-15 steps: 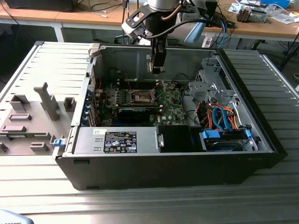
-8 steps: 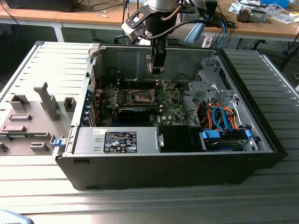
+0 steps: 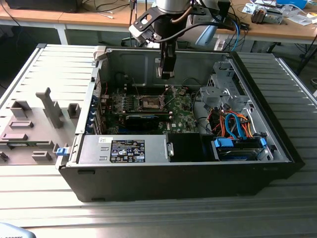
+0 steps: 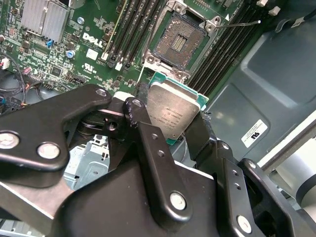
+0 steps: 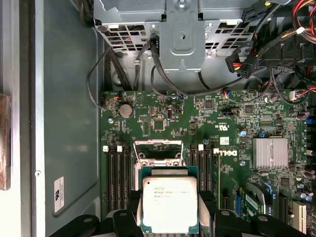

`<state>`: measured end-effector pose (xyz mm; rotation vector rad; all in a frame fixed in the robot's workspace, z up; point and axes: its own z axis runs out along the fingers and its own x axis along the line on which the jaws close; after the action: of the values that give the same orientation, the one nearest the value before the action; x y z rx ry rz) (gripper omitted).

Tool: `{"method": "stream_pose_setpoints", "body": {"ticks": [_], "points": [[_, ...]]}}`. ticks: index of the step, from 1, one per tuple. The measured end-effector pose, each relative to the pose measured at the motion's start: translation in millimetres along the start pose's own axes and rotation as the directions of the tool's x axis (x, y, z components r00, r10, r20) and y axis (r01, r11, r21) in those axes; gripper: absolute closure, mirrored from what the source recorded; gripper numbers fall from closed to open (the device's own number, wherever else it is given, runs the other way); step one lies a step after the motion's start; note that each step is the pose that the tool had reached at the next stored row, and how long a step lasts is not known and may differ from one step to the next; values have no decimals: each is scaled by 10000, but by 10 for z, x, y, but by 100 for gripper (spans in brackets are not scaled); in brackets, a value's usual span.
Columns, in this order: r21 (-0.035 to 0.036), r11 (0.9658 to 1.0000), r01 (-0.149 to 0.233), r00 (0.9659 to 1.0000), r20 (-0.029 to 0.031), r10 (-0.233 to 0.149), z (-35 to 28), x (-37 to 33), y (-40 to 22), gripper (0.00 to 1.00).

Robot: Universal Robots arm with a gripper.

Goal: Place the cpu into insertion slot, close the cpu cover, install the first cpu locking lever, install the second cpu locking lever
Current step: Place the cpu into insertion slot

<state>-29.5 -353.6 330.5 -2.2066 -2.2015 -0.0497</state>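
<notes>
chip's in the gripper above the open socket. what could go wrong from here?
1. The gripper pinches the chip by its edges; a slip could drop it onto the socket contacts.
2. Lowered skewed, a corner could catch the socket's metal rim.
3. Memory slots flank the socket and a thin lever juts beside it; the gripper might snag either.

**A:** There's the cpu (image 4: 173,111) (image 5: 169,205). It's a small square chip with a silvery-grey top, a green rim and print on its face, seen in both wrist views.

**B:** It's pinched at two opposite edges by the gripper (image 4: 168,121), tilted and held off the green circuit board (image 4: 94,47) — not seated.

**A:** And the insertion slot (image 4: 178,42)?

**B:** Uncovered — a dark grid of contacts lies bare inside a shiny metal frame. In the first wrist view the chip overlaps one edge of it. A thin wire locking lever (image 4: 242,23) juts out sideways from one corner of the frame.
</notes>
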Motion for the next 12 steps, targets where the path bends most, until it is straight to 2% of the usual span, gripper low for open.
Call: {"method": "stream_pose_setpoints", "body": {"ticks": [3,12], "points": [[0,10000,0,10000,0,0,44,-10,-1,45],[0,10000,0,10000,0,0,63,-13,-1,45]]}}
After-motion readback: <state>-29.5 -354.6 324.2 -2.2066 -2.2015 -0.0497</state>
